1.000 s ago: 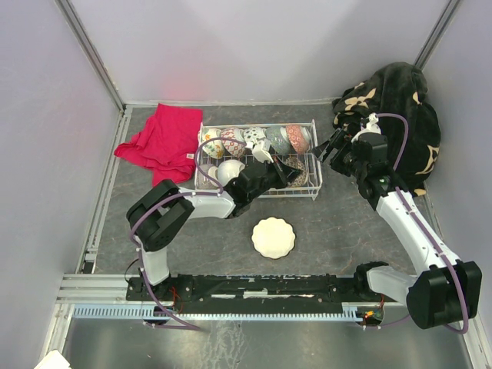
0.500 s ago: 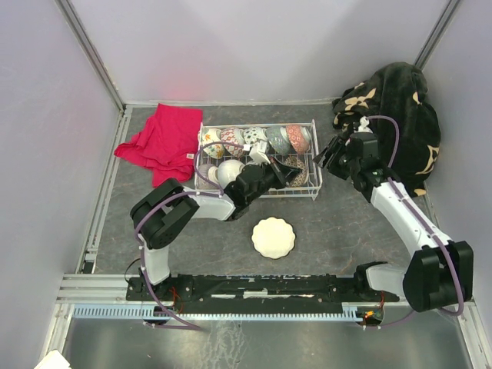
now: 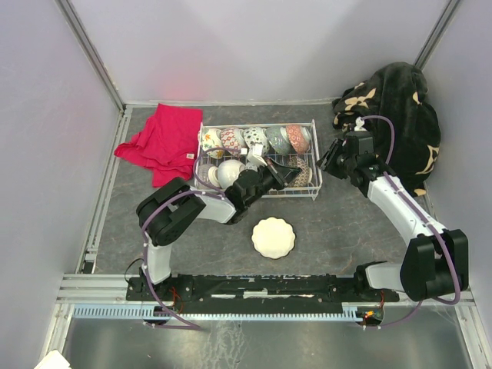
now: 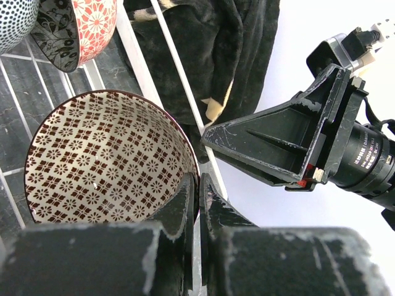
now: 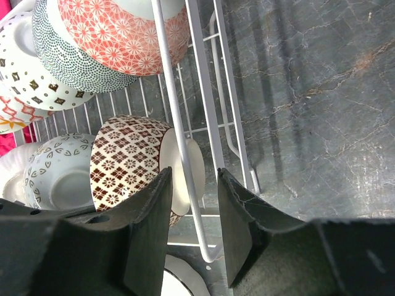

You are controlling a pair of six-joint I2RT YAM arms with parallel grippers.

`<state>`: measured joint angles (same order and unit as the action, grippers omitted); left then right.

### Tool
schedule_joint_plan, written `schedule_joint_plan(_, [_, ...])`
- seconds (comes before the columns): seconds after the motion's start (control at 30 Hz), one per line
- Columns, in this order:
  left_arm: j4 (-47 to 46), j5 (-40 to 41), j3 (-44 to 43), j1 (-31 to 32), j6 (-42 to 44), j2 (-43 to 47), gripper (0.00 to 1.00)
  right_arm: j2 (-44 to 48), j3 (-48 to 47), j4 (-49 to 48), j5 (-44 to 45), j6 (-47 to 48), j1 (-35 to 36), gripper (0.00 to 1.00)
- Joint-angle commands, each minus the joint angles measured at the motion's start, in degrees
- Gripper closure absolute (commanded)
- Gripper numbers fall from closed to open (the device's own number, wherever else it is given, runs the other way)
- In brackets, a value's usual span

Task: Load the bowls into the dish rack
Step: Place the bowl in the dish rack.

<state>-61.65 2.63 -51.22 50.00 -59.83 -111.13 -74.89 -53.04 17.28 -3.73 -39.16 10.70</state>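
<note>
Pale lilac walls enclose a dark grey marbled tabletop

A crumpled red cloth lies on the dark grey marbled table at about 10 o'clock, its far edge near the back wall and its left corner reaching toward the left wall. At about 2 o'clock, a black blanket with pale beige shapes is heaped in the far right corner, bunched up against the right wall. A white plate with a scalloped rim sits flat on the table at about 6 o'clock, well apart from both fabrics, with a metal rail frame running along the near edge below it.
</note>
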Motion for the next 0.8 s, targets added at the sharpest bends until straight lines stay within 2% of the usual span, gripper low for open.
schedule_joint_plan(0.0, [0.7, 0.0, 1.7, 0.5, -4.0, -1.2, 0.97, 0.5, -2.8, -1.0, 1.2, 0.9, -0.2, 0.57])
schedule_joint_plan(0.23, [8.8, 1.3, 3.1, 0.3, -3.6, 0.2, 0.97, 1.5, -2.7, -0.8, 1.2, 0.9, -0.2, 0.57])
schedule_joint_plan(0.77, [16.0, -0.5, 5.8, -1.3, -2.4, -0.7, 0.97, 1.9, -2.7, -1.1, 1.1, 0.8, -0.2, 0.57])
